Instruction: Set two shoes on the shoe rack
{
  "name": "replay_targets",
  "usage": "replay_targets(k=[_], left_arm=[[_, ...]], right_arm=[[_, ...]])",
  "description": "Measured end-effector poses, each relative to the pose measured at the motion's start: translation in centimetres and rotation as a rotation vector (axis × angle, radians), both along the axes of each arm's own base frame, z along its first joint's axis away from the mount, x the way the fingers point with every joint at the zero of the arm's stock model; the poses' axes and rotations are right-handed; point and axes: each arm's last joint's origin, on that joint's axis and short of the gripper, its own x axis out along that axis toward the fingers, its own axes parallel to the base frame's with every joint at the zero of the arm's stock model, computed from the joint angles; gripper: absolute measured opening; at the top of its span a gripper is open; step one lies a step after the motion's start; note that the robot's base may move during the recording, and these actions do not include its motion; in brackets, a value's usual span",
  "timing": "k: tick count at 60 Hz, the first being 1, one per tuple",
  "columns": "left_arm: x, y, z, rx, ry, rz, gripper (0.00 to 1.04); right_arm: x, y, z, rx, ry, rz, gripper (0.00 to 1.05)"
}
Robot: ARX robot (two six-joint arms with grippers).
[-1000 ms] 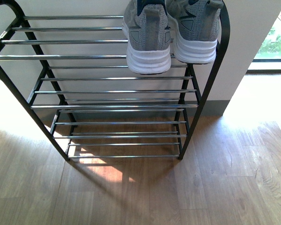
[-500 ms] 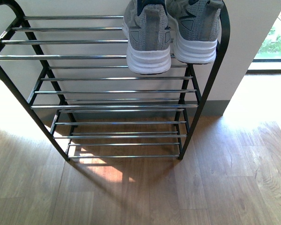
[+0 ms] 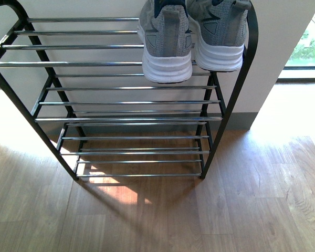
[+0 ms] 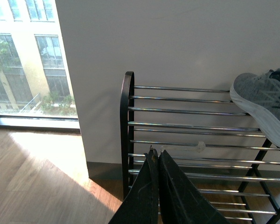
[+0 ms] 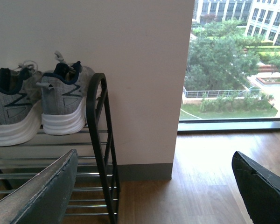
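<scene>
Two grey knit sneakers with thick white soles stand side by side, heels toward me, on the right end of the top tier of the shoe rack (image 3: 94, 64): the left shoe (image 3: 165, 44) and the right shoe (image 3: 218, 37). The rack has a black frame and silver bars. In the right wrist view both shoes (image 5: 63, 100) sit by the rack's black end hoop (image 5: 100, 130). My right gripper (image 5: 154, 161) is open and empty, away from the rack's end. In the left wrist view one shoe (image 4: 263, 105) shows on the rack (image 4: 186, 126). My left gripper (image 4: 155, 151) is shut and empty.
The rack stands against a white wall (image 3: 283, 31) on a wood floor (image 3: 252, 199). Its lower tiers (image 3: 131, 136) hold nothing. A floor-level window (image 3: 307, 47) lies right of the wall; another window (image 4: 28, 65) shows in the left wrist view.
</scene>
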Motion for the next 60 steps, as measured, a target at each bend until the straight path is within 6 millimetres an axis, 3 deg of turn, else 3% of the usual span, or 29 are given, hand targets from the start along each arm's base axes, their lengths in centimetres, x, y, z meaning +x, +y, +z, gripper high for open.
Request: replay_targets(k=[6,37,60], left_arm=[[0.00,0.00,0.00,0.000,0.000,0.000,0.04],[0.00,0.00,0.01,0.000,-0.001,0.001,0.95],[-0.01,0.00,0.01,0.002,-0.001,-0.002,0.95]], right_arm=[[0.00,0.00,0.00,0.000,0.000,0.000,0.96],[0.00,0.00,0.00,0.000,0.000,0.001,0.96],[0.00,0.00,0.00,0.000,0.000,0.000,0.96]])
